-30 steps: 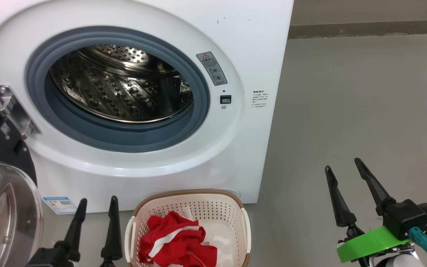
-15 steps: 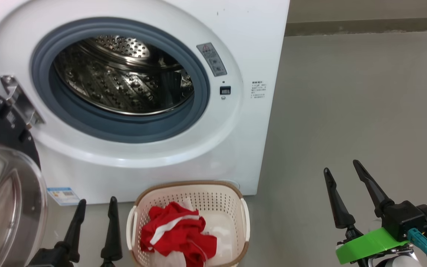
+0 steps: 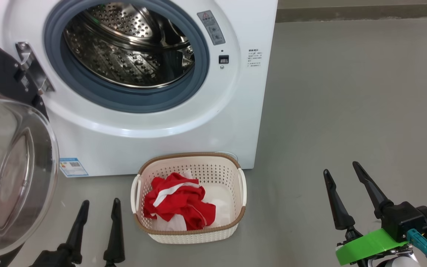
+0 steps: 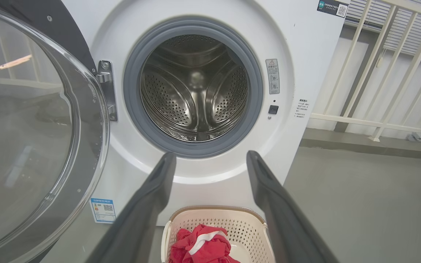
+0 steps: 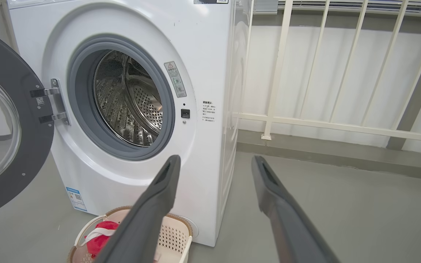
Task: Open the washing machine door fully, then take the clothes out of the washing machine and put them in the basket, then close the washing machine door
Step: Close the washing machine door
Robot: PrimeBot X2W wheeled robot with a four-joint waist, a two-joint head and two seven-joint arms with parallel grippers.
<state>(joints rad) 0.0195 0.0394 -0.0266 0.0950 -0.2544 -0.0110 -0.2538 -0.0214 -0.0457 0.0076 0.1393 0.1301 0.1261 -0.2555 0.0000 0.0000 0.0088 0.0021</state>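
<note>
Left hand [image 3: 100, 202], fingers spread, lies just right of the open washing machine door [image 3: 17, 174]; right hand [image 3: 341, 167], likewise spread, stands well apart past the basket [image 3: 189, 155].

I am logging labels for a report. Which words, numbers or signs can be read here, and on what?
No words can be read.
Grey sticker on the washer: red warning triangle; text too small.
Blue label, lower left: QR code; text too small.
Black print on its front: too small.
Dark label, top: blurred.
</note>
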